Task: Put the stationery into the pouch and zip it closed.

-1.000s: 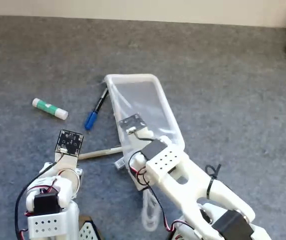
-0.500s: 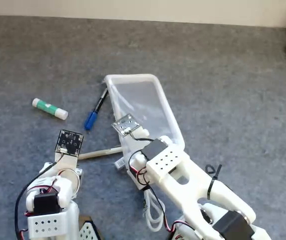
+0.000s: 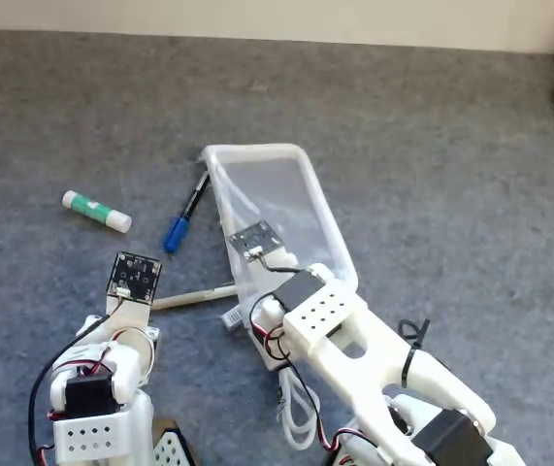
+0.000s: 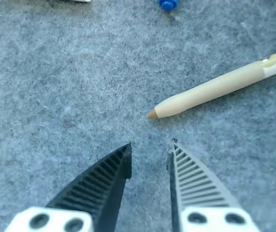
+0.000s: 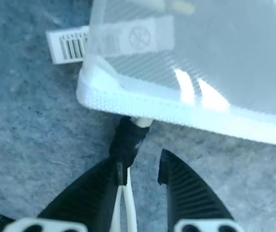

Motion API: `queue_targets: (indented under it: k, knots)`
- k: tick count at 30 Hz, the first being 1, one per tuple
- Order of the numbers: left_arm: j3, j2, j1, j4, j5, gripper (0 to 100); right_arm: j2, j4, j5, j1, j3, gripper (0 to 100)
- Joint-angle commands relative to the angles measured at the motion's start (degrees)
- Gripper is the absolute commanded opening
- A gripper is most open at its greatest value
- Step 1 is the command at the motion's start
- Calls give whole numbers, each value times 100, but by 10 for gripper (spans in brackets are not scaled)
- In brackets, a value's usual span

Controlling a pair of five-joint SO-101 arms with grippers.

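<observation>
Translucent pouch (image 3: 269,189) lies mid-table; glue stick (image 3: 96,211), blue pen (image 3: 184,216) and beige pencil (image 4: 220,87) lie outside, toward the table's left edge. Left gripper (image 4: 150,147) gapes near the pencil's tip; right gripper (image 5: 140,162) gapes at the pouch's zip pull (image 5: 128,140).

light: soft, even, fairly bright | shadows: faint — diffuse | glare: white streaks on pouch (image 5: 196,92)

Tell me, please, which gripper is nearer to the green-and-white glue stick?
Left. The left gripper sits by the pencil tip, on the glue stick's side of the pouch. The right gripper is at the pouch's end nearest the arms, over its cord, farther away.
</observation>
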Motion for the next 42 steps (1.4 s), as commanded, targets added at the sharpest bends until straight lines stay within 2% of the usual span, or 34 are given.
queue_targets:
  k: [1, 9, 13, 20, 42]
  knots:
    - [127, -40, -75, 18, 62, 133, -312, 101, -79, -101, -312, 120]
    - [127, -40, -75, 18, 62, 133, -312, 75, -299, -435, -312, 120]
    - [127, -40, -75, 18, 62, 133, -233, -268, -580, -505, -207, 120]
    - [127, -40, -75, 18, 62, 133, -233, -1086, -580, -505, 488, 120]
    - [127, -40, -75, 18, 62, 133, -224, -1130, -580, -479, 743, 80]
